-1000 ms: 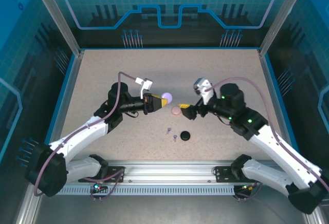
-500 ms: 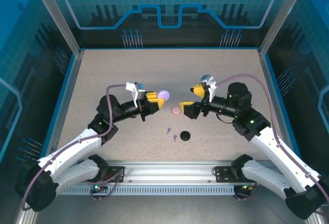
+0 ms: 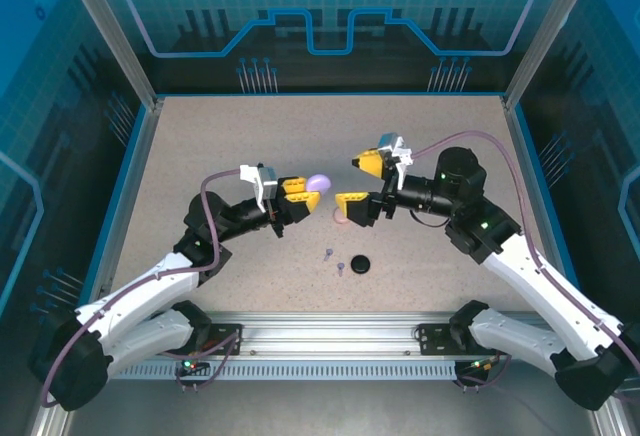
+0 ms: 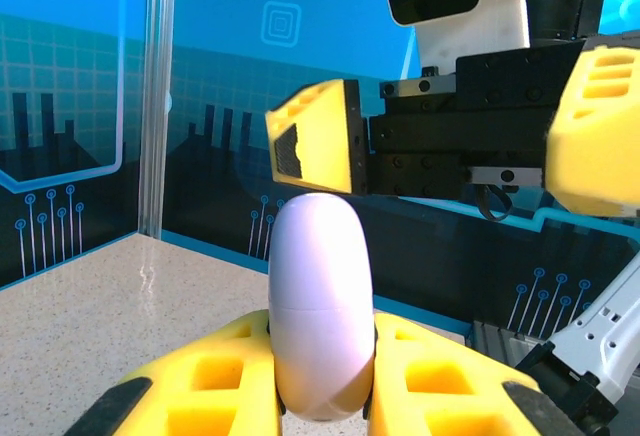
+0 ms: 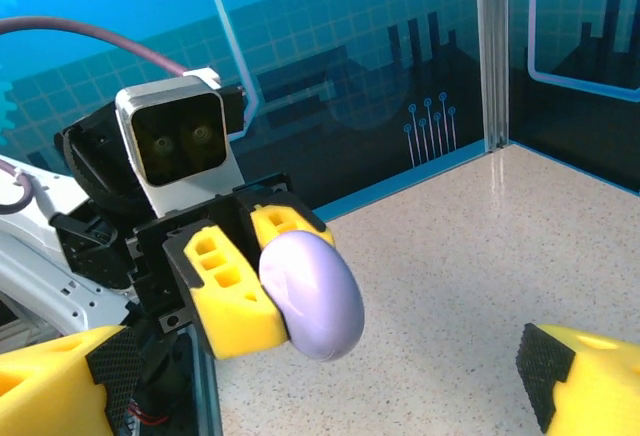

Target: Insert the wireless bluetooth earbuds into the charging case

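Left tool [image 3: 303,193] — pinching lilac case [image 3: 319,184], aloft

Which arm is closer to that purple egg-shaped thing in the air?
Left. The left end effector grips the lilac case between its fingers; the right end effector hangs open just to the case's right, not touching it.

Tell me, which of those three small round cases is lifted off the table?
The lilac-purple rounded case, pinched in the left gripper in mid-air. The pink round case and the black round case lie on the speckled table.
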### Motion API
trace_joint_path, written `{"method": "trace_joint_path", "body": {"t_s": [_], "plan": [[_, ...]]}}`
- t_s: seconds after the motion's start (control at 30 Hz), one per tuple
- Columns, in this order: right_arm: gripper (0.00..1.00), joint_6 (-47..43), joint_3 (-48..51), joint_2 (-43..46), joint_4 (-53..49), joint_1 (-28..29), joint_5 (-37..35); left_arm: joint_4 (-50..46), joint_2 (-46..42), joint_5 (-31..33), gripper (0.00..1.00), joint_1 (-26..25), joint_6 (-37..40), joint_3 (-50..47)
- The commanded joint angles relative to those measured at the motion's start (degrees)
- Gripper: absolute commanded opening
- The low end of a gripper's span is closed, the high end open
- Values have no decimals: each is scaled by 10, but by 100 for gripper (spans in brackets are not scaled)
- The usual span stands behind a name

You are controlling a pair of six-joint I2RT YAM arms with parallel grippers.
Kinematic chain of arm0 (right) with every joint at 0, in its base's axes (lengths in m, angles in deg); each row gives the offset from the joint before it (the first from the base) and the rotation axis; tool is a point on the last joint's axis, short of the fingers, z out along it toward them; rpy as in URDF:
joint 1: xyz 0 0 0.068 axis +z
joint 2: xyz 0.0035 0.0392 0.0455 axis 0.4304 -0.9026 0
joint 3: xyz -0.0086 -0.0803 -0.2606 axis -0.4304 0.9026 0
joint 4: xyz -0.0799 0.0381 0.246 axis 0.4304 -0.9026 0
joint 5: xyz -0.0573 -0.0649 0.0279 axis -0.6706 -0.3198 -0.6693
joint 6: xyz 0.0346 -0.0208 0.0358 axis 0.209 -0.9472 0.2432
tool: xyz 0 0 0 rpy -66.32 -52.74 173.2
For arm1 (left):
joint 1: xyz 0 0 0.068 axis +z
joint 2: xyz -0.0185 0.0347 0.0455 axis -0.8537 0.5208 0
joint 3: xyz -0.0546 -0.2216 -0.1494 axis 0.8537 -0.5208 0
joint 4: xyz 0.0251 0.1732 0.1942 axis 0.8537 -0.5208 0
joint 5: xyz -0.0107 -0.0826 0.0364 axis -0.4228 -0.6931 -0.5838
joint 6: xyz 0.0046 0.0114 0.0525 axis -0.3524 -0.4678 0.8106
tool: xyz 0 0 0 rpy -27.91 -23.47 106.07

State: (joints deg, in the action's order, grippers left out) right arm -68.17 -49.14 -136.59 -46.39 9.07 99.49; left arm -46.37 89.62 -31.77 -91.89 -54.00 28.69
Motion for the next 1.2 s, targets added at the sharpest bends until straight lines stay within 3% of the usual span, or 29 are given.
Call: {"method": "trace_joint_path", "body": {"t_s": [0.0, 0.77, 1.17], "plan": [[100, -21, -31, -20, 7, 8, 7, 26, -7, -4, 12, -5, 17, 12], [86, -30, -61, -92, -11, 15, -32, 12, -11, -13, 12, -5, 11, 18], [85, -26, -79, -110, -21, 10, -61, 5, -16, -15, 13, -6, 12, 17]]}}
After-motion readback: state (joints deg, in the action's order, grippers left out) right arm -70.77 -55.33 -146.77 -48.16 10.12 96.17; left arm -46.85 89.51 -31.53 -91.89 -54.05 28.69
